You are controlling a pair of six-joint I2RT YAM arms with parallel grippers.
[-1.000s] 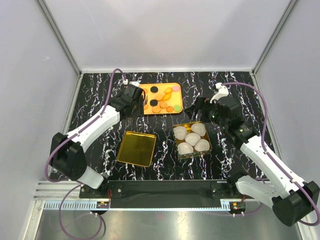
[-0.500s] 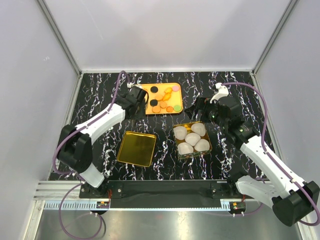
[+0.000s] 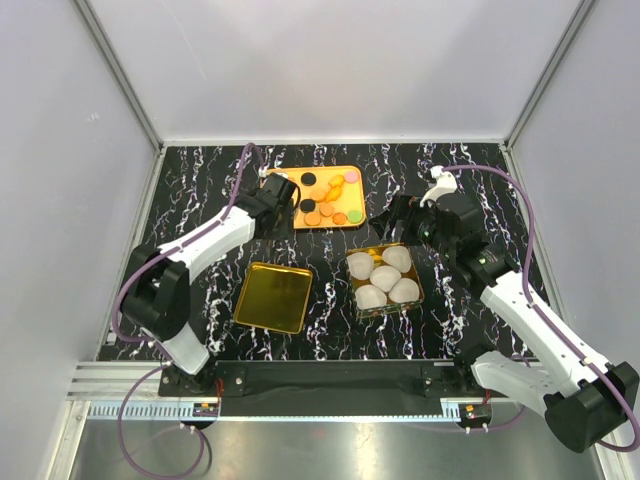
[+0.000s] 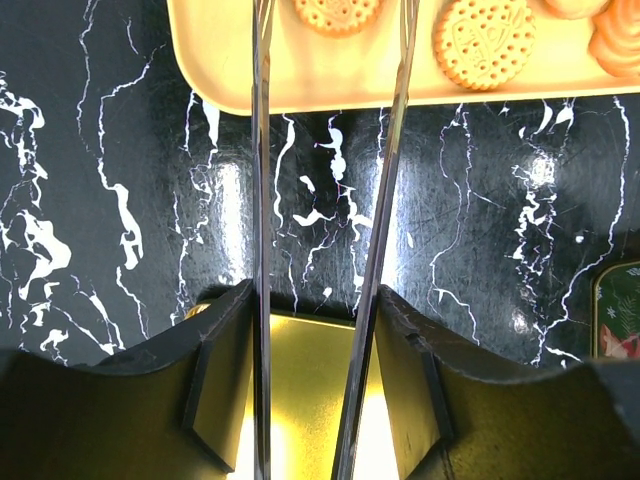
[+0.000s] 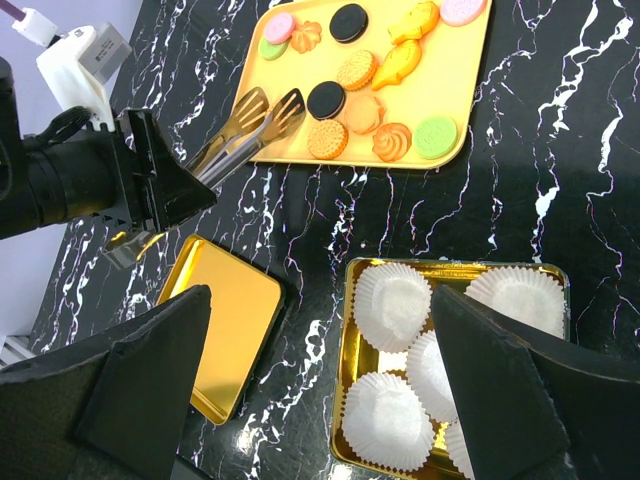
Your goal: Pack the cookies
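- My left gripper (image 4: pixel 315 300) pinches the tongs (image 4: pixel 258 150), blades apart; right gripper (image 5: pixel 320 300) spread, empty
- Cookies (image 4: pixel 483 42) on the tray (image 4: pixel 210 60), just past the tong tips
- Risk: blades twist in my grip, so a cookie slips or cracks

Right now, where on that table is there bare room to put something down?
Bare marble shows between the gold lid and the tin, along the near edge, and in the far left corner beside the yellow tray. Crowded: the tray, with cookies and tongs, and the tin, full of paper cups.

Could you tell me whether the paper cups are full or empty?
Empty: paper cups show only bare paper; cookies lie on the tray.
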